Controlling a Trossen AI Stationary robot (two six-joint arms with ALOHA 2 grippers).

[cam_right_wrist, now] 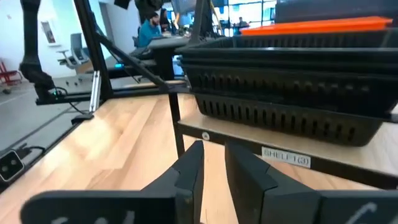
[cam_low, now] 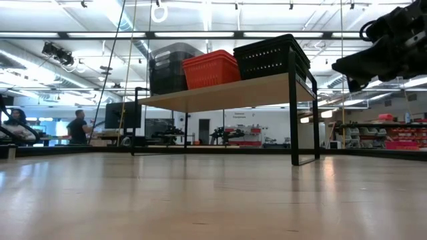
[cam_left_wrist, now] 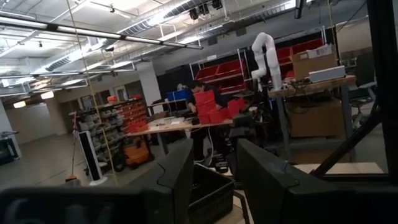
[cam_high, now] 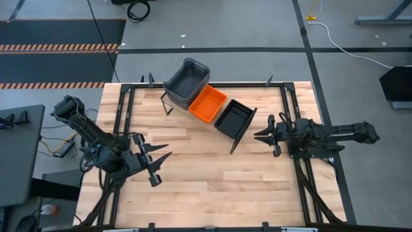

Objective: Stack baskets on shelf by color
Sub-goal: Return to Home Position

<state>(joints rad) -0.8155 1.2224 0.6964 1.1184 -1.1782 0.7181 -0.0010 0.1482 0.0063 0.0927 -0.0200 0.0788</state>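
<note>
High view: the shelf (cam_high: 244, 131) lies diagonally on the bench (cam_high: 212, 174), its long axis running upper left to lower right, with 3 stacks: grey baskets (cam_high: 187, 82), orange baskets (cam_high: 208, 104), black baskets (cam_high: 232, 118). The left tool (cam_high: 163, 153) is part open and empty, well apart from the shelf; the right tool is nearly closed and empty, near the black stack. Right wrist view: the black stack's long side faces the tool.

A grey concrete floor (cam_high: 257, 26) is spreading out around me, crossed by dark lines, and black mats (cam_high: 58, 32) edged in orange-and-black stripes are lying along one side. A white cable (cam_high: 347, 45) is trailing across the concrete. Overhead, long strip lights (cam_low: 200, 35) are glowing under a pale ceiling hung with pipes. Farther off, a person (cam_low: 79, 127) is standing among workbenches. Racks of red bins (cam_left_wrist: 217, 68) are lining a far wall. A white robot arm (cam_left_wrist: 266, 53) is rising above a bench (cam_left_wrist: 311, 81), and what looks like a cardboard box (cam_left_wrist: 314, 62) is sitting beside it.
</note>
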